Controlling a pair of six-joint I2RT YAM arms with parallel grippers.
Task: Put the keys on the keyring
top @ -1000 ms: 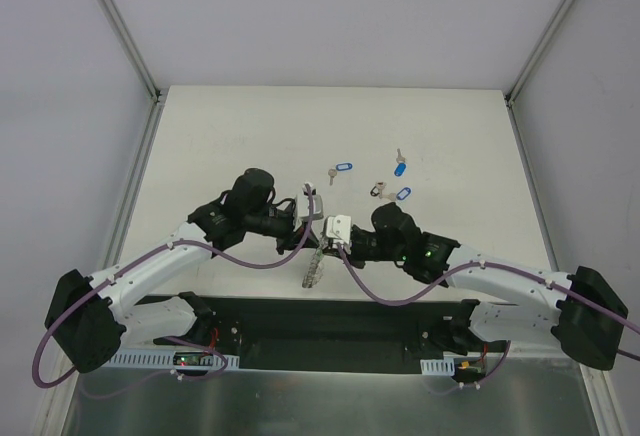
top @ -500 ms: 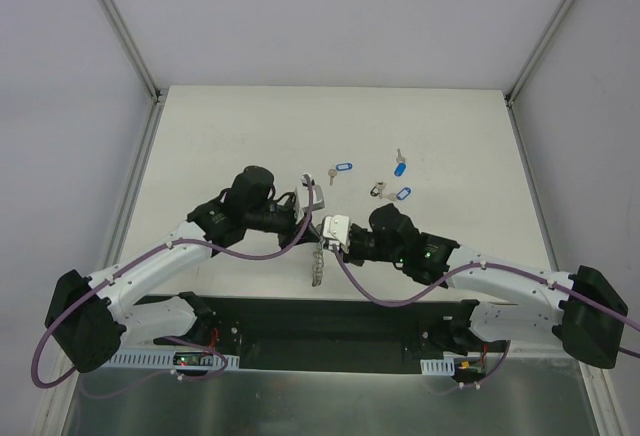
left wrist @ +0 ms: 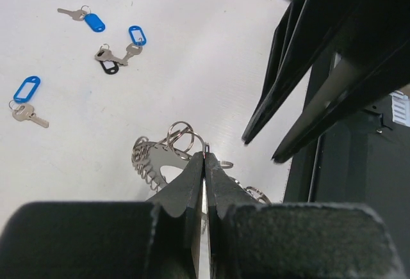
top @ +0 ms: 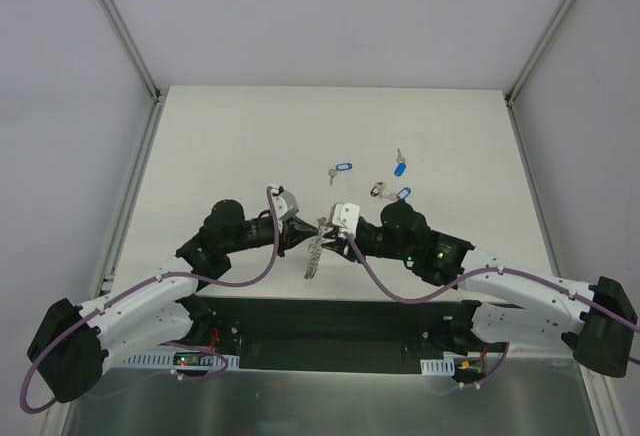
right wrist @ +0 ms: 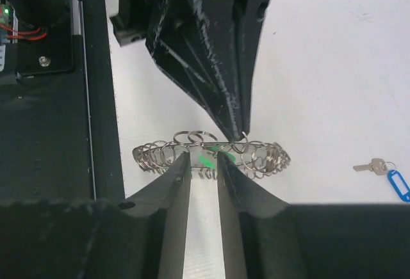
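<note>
Left gripper [left wrist: 204,159] jaws are pressed together, pinching a small loop on the rim of the keyring [left wrist: 157,157], which sits edge-on at centre of the top view between both arms, near the lower edge of the counter [top: 230,136]. Right gripper [right wrist: 202,159] jaws are slightly spread just at the ring, with a green spot [right wrist: 206,161] in the gap. Three blue-tagged keys [top: 343,168] lie loose, upper right of centre.
</note>
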